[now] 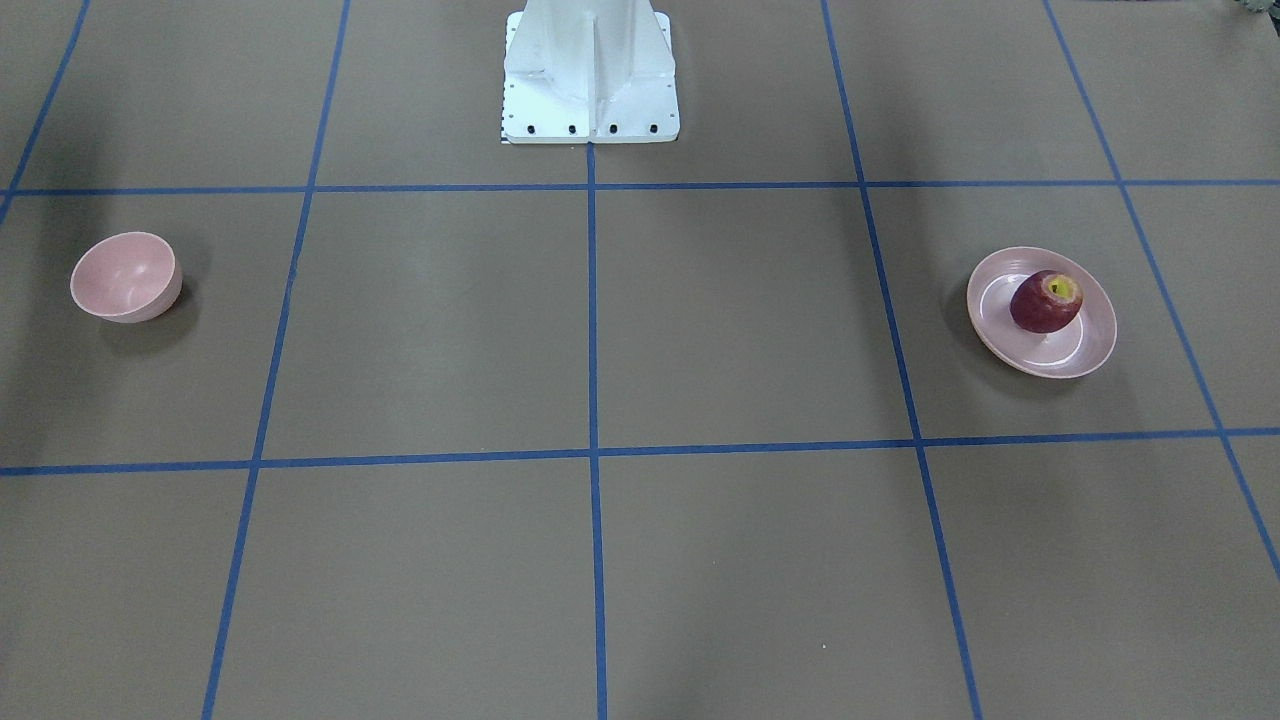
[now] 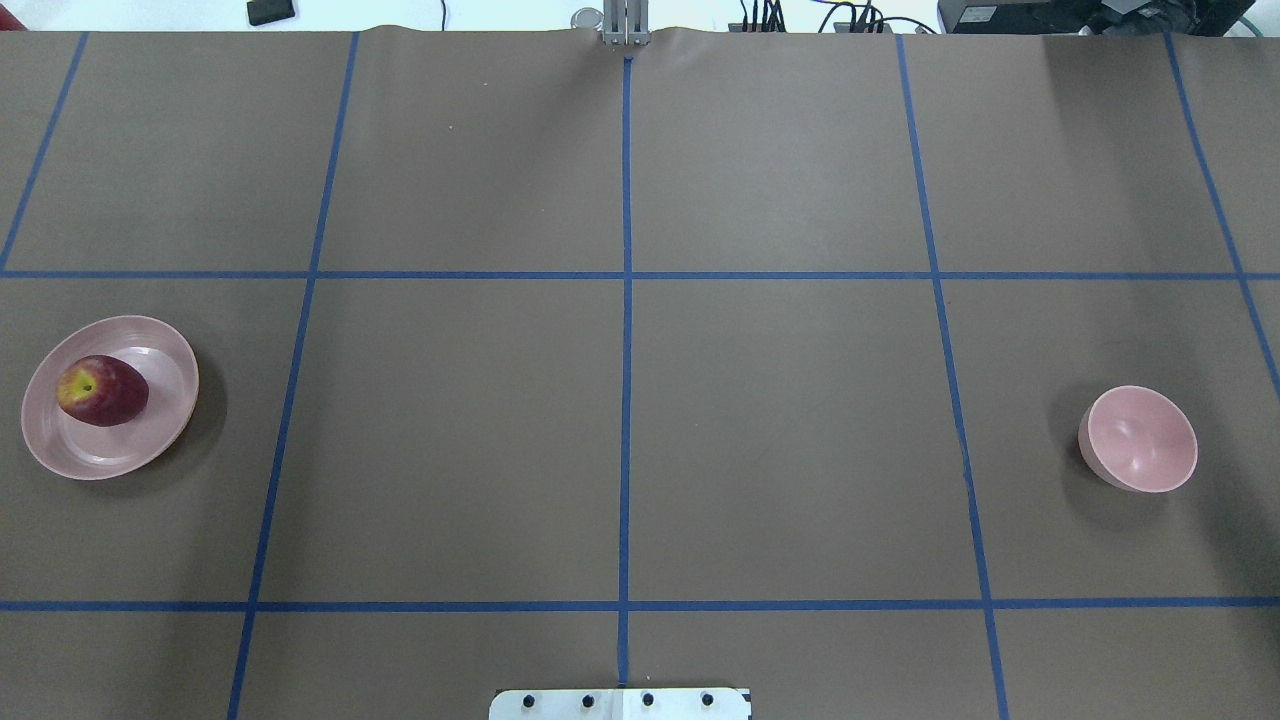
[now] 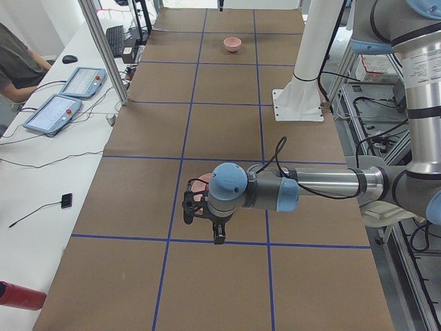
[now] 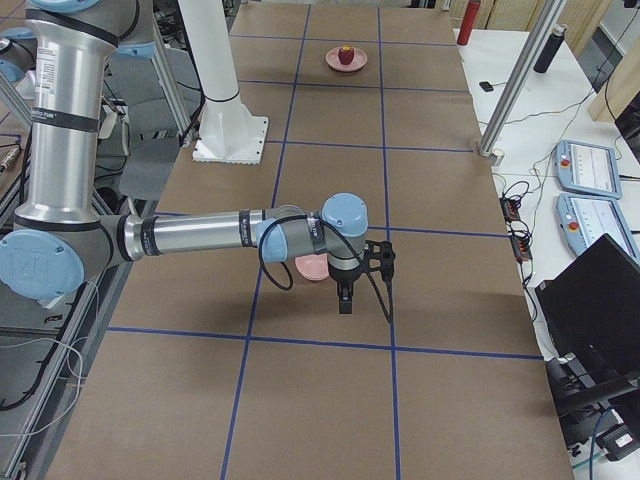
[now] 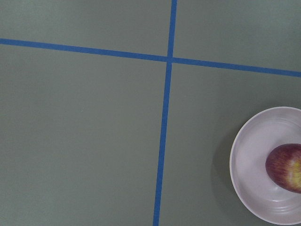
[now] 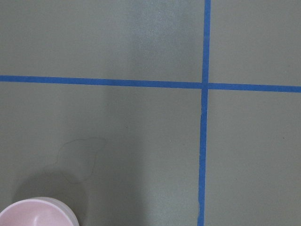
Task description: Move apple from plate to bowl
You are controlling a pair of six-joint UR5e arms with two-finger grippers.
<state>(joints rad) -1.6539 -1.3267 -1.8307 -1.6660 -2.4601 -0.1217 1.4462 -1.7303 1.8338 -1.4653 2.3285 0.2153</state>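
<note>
The dark red apple (image 2: 103,390) lies on the wide pink plate (image 2: 165,365) at my far left. It also shows in the front view (image 1: 1045,301) and at the right edge of the left wrist view (image 5: 286,168). The light pink bowl (image 2: 1140,438) stands empty at my far right; its rim shows at the bottom left of the right wrist view (image 6: 33,214). My left gripper (image 3: 207,219) hangs high above the table beside the plate. My right gripper (image 4: 345,298) hangs high beside the bowl (image 4: 312,267). Both show only in the side views, so I cannot tell whether they are open or shut.
The robot's white base (image 1: 590,75) stands at the table's middle edge. Blue tape lines (image 2: 626,400) divide the brown table into squares. An operator's desk with two tablets (image 3: 69,96) and a metal post (image 3: 107,52) runs along the far side.
</note>
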